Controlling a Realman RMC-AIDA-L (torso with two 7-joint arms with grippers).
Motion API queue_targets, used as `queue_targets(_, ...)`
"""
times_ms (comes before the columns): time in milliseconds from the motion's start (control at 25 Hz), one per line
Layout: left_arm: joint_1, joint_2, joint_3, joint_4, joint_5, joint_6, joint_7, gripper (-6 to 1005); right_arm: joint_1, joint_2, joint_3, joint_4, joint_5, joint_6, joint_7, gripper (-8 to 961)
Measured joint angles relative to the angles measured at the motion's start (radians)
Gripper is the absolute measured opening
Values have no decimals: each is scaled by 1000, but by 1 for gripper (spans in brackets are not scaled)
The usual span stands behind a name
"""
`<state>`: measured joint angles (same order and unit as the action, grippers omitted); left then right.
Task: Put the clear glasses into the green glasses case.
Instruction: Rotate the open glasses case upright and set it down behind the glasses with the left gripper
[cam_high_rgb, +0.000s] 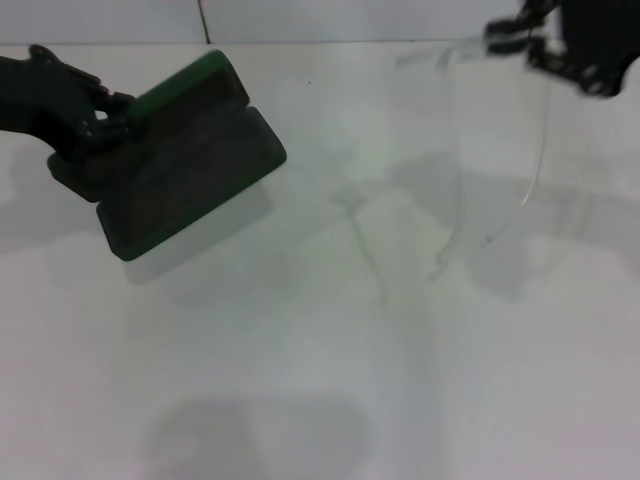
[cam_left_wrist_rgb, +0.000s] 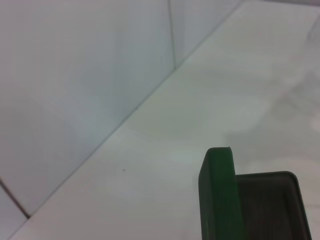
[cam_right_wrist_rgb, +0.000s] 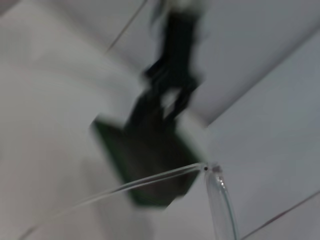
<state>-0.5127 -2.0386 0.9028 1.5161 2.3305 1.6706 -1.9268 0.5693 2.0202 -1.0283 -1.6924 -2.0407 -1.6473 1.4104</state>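
Left gripper (cam_high_rgb: 108, 118) clamps the open green glasses case (cam_high_rgb: 185, 165), held aloft. Right gripper (cam_high_rgb: 540, 45) pinches the clear glasses (cam_high_rgb: 500, 140), hanging lengthwise downward (well apart, rightward of the case).

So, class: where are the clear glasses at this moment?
In the head view the clear glasses hang above the table on the robot's right, held by the right claw, apart from the open green glasses case in the left claw.

Green glasses case (cam_high_rgb: 185, 165) left; clear glasses (cam_high_rgb: 495, 150) right.
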Motion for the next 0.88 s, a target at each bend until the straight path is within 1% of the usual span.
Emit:
queue_targets(80, -5, 0, 19, 0, 13, 0, -3, 210, -37, -1, 105, -18, 114, -41, 25, 56)
queue_targets(160, -20, -7, 49, -3, 49, 0, -14, 210, -72, -1, 190, -16, 208, -72, 39, 56)
queue_targets(240, -42, -23, 91, -15, 101, -2, -32, 210, -132, -2, 268, 5, 317, -94, 44, 55)
queue_targets(320, -75, -43, 135, -40, 157, -10, -51, 210, -179, -3, 318, 32, 390, -112, 45, 55)
queue_targets(360, -86, -49, 167, -58, 171, -21, -59, 210, -223, -3, 370, 76, 454, -135, 43, 55)
queue_targets(480, -100, -52, 282, -99, 180, -87, -98, 210, -275, -3, 453, 169, 534, -179, 30, 55)
queue_targets(560, -105, -51, 352, -119, 181, -139, -119, 210, -315, -1, 544, 284, 589, -224, -1, 55)
queue_targets(640, -114, -51, 406, -132, 183, -177, -131, 210, -324, 0, 582, 336, 602, -239, -16, 55)
queue_targets(720, -127, -52, 440, -136, 181, -193, -144, 210, -333, -1, 638, 417, 619, -267, -42, 55)
queue_targets(880, -173, -52, 531, -163, 188, -243, -201, 210, -340, -9, 773, 592, 620, -332, -113, 56)
